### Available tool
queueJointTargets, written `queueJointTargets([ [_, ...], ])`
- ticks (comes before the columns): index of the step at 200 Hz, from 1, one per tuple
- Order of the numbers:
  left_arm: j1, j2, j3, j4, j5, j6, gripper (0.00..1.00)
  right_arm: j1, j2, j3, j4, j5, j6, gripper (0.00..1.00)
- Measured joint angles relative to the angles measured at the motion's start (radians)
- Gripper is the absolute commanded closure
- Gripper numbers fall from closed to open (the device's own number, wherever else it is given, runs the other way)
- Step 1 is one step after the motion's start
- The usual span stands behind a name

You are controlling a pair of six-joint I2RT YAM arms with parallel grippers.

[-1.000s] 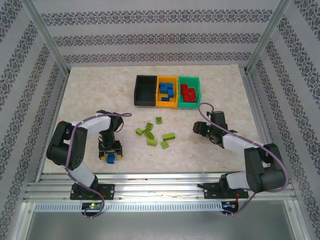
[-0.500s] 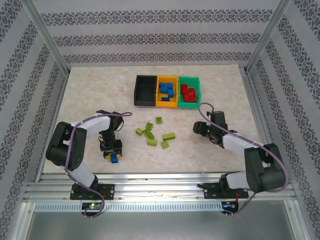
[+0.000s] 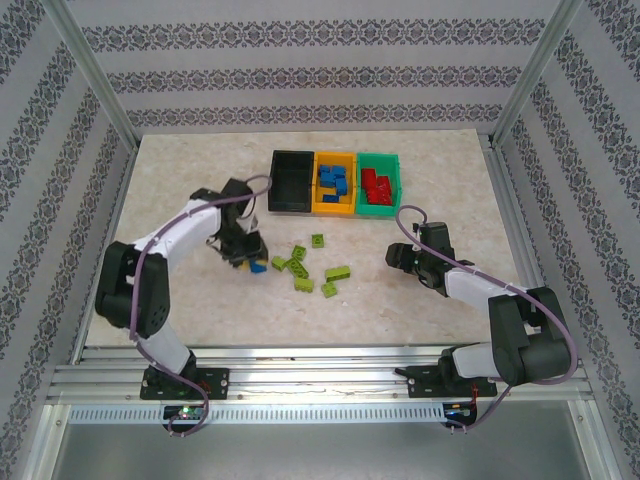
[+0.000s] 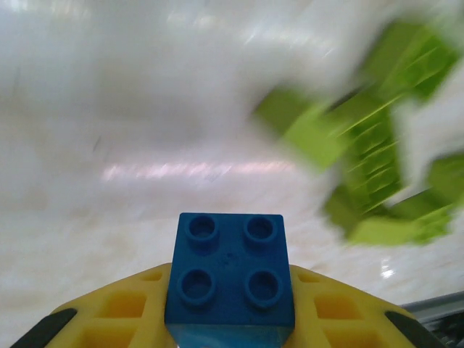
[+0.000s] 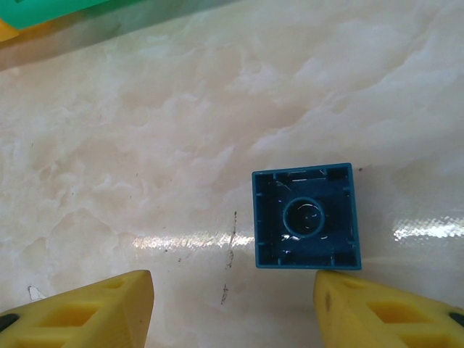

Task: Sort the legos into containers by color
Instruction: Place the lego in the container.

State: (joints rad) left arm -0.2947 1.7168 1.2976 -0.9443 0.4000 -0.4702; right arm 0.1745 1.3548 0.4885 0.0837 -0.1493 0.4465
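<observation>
Striped walls (image 3: 300,70) are enclosing the marble table (image 3: 170,180). Near its middle the left gripper (image 3: 250,262) is clenching a blue lego (image 4: 230,272); the right gripper (image 5: 232,297) is gaping beside an overturned lego (image 5: 306,216).

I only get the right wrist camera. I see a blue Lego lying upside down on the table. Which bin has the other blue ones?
Observer: The top camera shows blue bricks in the orange-yellow bin, the middle one of three.
Operator: What is the other arm up to?
Observer: The left gripper holds a blue brick of its own.
Operator: Are any green ones around?
Observer: Yes, several lime green bricks lie loose on the table, in front of the bins.
</observation>
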Motion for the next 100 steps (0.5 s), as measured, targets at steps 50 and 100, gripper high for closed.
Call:
queueJointTargets([
  [50, -0.054, 0.338, 0.581, -0.007, 0.012, 0.040, 0.76, 0.000, -0.001, 0.000, 0.000, 0.006, 0.000, 0.39],
  [100, -0.083, 0.711, 1.244, -0.095, 0.027, 0.047, 0.71, 0.000, -0.013, 0.000, 0.001, 0.013, 0.000, 0.39],
])
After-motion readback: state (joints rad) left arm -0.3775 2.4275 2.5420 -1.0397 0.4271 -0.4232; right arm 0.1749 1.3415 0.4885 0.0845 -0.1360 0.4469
